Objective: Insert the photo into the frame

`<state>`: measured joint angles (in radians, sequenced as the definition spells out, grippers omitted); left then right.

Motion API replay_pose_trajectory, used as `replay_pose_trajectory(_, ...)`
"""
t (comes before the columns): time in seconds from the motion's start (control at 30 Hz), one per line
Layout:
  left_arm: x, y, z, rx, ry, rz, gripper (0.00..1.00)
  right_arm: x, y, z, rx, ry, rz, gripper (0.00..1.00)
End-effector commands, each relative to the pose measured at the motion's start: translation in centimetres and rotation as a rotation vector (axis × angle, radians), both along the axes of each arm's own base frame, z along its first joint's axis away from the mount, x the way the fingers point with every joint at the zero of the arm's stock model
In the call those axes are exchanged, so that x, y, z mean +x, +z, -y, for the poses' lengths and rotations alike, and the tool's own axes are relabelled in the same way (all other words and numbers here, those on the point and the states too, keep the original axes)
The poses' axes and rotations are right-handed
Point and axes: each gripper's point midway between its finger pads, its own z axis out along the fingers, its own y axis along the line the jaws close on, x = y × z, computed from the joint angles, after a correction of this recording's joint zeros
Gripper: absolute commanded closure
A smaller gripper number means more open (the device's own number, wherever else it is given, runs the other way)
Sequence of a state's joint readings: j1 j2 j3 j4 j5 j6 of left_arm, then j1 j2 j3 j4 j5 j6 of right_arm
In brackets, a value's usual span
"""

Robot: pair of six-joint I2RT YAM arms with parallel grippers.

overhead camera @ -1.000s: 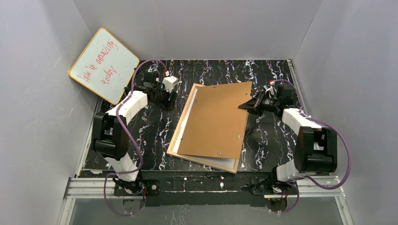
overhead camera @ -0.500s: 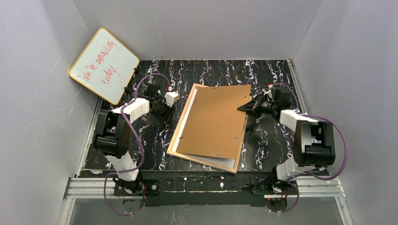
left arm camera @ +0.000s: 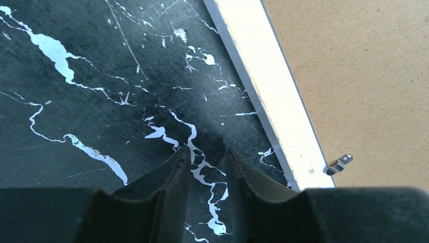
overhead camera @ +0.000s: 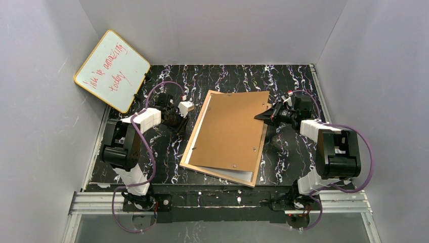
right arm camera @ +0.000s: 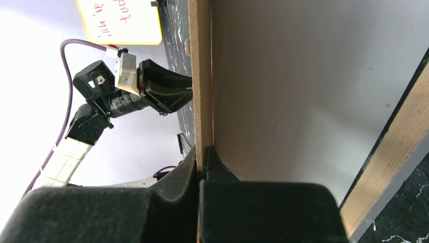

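The frame (overhead camera: 217, 174) lies face down mid-table, tan wood back up. The photo (overhead camera: 242, 175) rests inside it, white back showing as a strip at the left and near edges. A brown backing board (overhead camera: 230, 131) lies askew on top. My right gripper (overhead camera: 264, 115) is shut on the board's right edge (right arm camera: 201, 76) and holds it slightly raised; below it I see the photo's white back (right arm camera: 303, 91) and the wood rim (right arm camera: 399, 167). My left gripper (overhead camera: 180, 123) hovers low over the table left of the frame, its fingers (left arm camera: 174, 172) narrowly open and empty.
A yellow-rimmed whiteboard (overhead camera: 112, 71) with red writing leans in the far left corner. Grey walls enclose the black marbled table (overhead camera: 283, 152). A small metal tab (left arm camera: 338, 164) sticks up at the board's left edge.
My left gripper has narrowed and dropped nearer the table beside the frame's left edge. The right gripper has moved slightly down with the board in its grip.
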<state>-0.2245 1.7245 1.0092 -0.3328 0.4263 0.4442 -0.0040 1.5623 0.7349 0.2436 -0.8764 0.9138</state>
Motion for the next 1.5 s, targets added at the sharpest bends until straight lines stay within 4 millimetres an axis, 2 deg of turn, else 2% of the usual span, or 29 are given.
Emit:
replay_pose_trajectory(0.0,-2.4,-0.5,0.6,-0.02,-0.034,-0.067,0.71,1.0,1.5,0.0,0.008,-0.027,0.081,0.99)
replay_pose_trajectory(0.1,-2.7,-0.5,1.0,-0.027,-0.038,-0.074,0.72,0.9,3.0,-0.1,0.033,-0.031,0.113,0.99)
replay_pose_trajectory(0.27,-3.0,-0.4,1.3,-0.048,-0.045,-0.083,0.76,0.6,6.6,-0.4,0.089,-0.031,0.183,0.99)
replay_pose_trajectory(0.33,-3.1,-0.3,1.5,-0.056,-0.049,-0.087,0.78,-0.1,7.8,-1.4,0.108,-0.003,0.202,0.99)
replay_pose_trajectory(0.47,-3.1,-0.3,1.4,-0.046,-0.042,-0.094,0.81,-0.7,8.8,-2.2,0.126,0.029,0.227,0.99)
replay_pose_trajectory(0.6,-2.5,0.0,1.1,-0.045,-0.019,-0.089,0.82,-0.8,7.4,-2.3,0.11,0.035,0.19,0.99)
replay_pose_trajectory(0.83,-2.4,0.1,0.9,-0.031,-0.026,-0.075,0.84,-1.4,2.9,-2.3,0.106,0.043,0.086,0.99)
replay_pose_trajectory(1.0,-2.5,0.1,0.7,-0.023,-0.038,-0.063,0.84,-1.7,0.6,-2.1,0.065,0.032,0.054,0.99)
replay_pose_trajectory(1.17,-2.7,0.0,0.7,-0.02,-0.045,-0.065,0.84,-1.8,-0.7,-1.4,-0.009,0.018,0.041,0.99)
replay_pose_trajectory(1.47,-2.8,0.0,0.8,-0.03,-0.053,-0.067,0.85,-1.4,-1.4,0.5,-0.091,-0.044,0.063,0.99)
